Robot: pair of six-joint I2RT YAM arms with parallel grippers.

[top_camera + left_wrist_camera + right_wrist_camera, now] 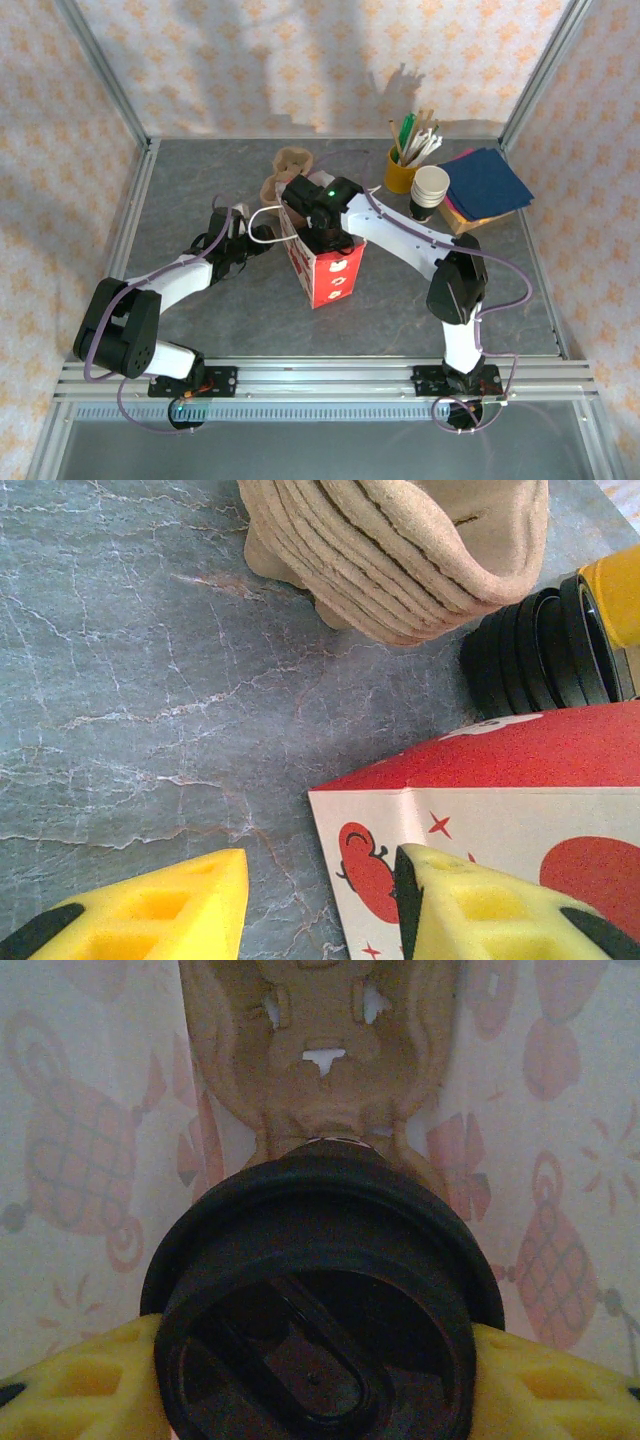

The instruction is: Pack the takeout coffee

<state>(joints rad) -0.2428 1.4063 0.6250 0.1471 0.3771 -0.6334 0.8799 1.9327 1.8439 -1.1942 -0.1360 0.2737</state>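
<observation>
Orange-flowered wallpaper (300, 60) and aluminium rails frame a grey marbled tabletop (200, 180). A tall red-and-white printed paper bag (330, 275) stands at its centre between two black-and-white robot arms. Toward the back sit a pile of dark blue napkins (485, 180), a stack of brown moulded-pulp cup carriers (400, 550) and a yellow cup of stirrers (402, 170).

The right gripper (318, 1390) reaches into the bag's mouth, clamped on the takeout coffee cup (320, 1260). Its yellow fingers (70, 1390) press either side of the round black plastic lid (250, 1360). The cup hangs inside the bag's pale walls, with a brown pulp carrier (320, 1060) lying beyond it.

The left gripper (320, 865) sits low at the bag's left side, jaws partly apart and gripping nothing. The bag's corner stands between them, and one finger lies across its printed face.
</observation>
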